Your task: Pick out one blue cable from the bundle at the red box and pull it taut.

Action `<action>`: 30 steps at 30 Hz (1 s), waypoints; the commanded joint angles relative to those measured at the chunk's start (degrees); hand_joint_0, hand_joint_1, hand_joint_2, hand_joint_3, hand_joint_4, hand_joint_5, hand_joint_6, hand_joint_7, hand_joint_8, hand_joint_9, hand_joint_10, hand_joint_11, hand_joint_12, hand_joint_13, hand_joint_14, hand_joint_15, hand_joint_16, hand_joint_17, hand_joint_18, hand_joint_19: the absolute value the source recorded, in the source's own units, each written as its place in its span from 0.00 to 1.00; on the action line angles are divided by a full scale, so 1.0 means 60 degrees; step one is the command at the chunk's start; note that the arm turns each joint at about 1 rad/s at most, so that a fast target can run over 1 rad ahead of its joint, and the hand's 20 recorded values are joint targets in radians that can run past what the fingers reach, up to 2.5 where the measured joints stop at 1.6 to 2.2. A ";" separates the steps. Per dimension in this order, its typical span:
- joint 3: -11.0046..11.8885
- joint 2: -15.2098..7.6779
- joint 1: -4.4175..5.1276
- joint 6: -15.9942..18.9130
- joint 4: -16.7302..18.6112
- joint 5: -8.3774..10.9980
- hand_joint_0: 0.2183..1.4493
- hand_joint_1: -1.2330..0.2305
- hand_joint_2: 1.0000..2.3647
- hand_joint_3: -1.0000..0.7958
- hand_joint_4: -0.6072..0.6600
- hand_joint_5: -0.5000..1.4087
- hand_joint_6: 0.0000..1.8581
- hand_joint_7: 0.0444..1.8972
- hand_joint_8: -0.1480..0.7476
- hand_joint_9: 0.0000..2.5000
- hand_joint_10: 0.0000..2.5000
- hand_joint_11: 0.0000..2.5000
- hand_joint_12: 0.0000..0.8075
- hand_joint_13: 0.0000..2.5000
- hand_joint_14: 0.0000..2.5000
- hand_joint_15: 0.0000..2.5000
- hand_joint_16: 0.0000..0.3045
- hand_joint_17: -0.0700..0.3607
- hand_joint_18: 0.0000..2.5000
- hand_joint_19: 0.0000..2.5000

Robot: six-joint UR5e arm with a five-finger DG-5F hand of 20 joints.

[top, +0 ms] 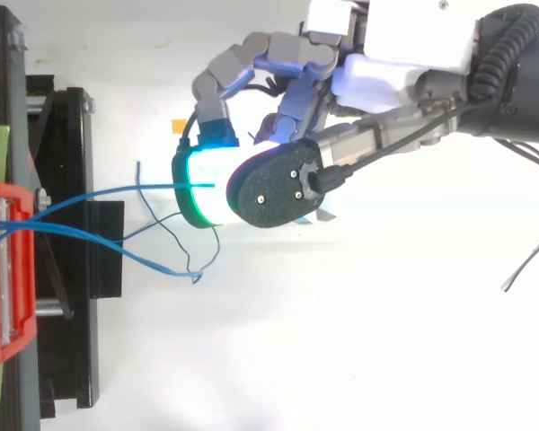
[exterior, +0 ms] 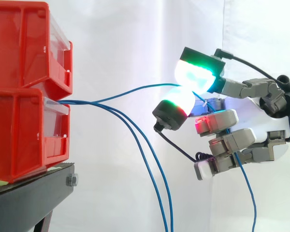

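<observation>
Pinching step: the robot hand (exterior: 275, 123) has one thin blue cable (exterior: 135, 90) nipped between two glowing fingertips (exterior: 197, 73), with the other fingers curled in toward the palm. Picking one out looks done, and the pull is the step in hand.
Cable's place: it leaves the mouth of the lower red plastic bin (exterior: 24, 135) on the black metal stand (exterior: 34, 193) and climbs in a shallow bow to the pinch. A blue tail (exterior: 250, 188) hangs below the hand.
Slack: the side view shows a slight curve along the run, so I judge it not fully taut.
Rest of bundle: two loose blue cables (exterior: 167, 217) droop from the same bin mouth, well apart from the hand.
Next move: it calls for drawing the hand straight away from the bin along the cable's line, with the grip kept firm, until the bow flattens. Too hard a pull could slide the cable through the pads or drag the bin.
Hidden: the exact contact is buried between the pads, and in the top view a fingertip's black back covers it. How the cables are fixed inside the bin cannot be seen. The drooping cables and the tail are cut off at the side view's bottom edge.
</observation>
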 commanded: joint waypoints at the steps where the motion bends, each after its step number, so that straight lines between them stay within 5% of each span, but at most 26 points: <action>1: -0.0002 0.0000 0.0004 0.0076 0.0013 0.0001 0.46 0.32 0.01 0.36 0.17 0.15 0.52 0.64 0.32 0.50 0.01 0.52 0.27 0.54 0.01 0.57 0.14 0.38 0.27 0.31; 30: 0.0013 0.0000 -0.0011 0.0149 -0.0016 -0.0028 0.46 0.32 0.01 0.35 0.18 0.15 0.52 0.66 0.31 0.51 0.01 0.54 0.28 0.54 0.01 0.57 0.13 0.38 0.27 0.31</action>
